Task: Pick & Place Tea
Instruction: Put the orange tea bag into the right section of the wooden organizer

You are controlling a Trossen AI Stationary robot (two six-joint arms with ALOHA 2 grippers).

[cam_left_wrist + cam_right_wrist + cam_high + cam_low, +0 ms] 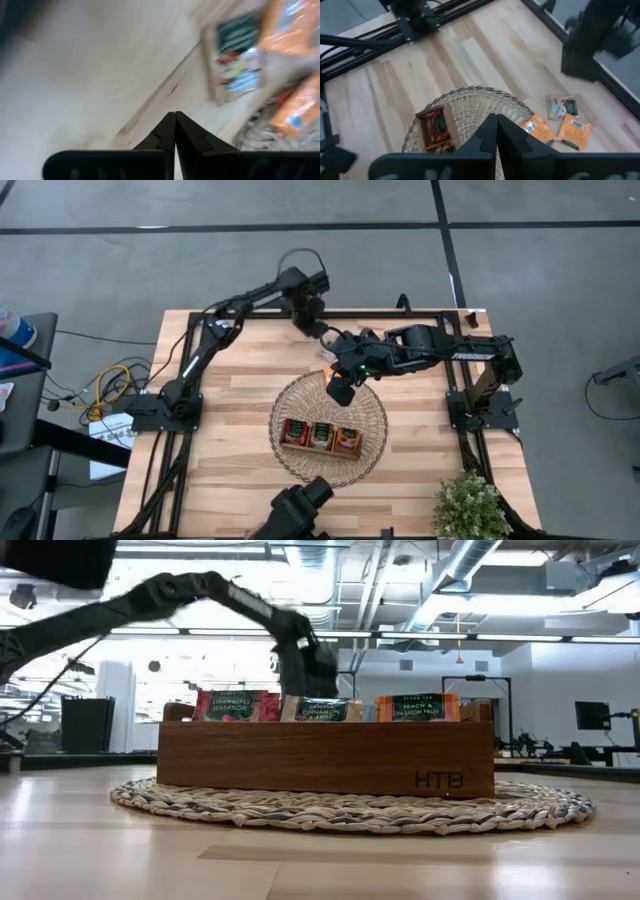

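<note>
Two shut claws, right claw (341,388) over basket rim (377,402), loose tea sachets (559,125) beside it

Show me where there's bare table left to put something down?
Bare wood lies left of the wicker mat, toward the left arm's base, and right of it before the plant. It is crowded behind the mat, where loose tea sachets and both end effectors, left and right, cluster.
</note>
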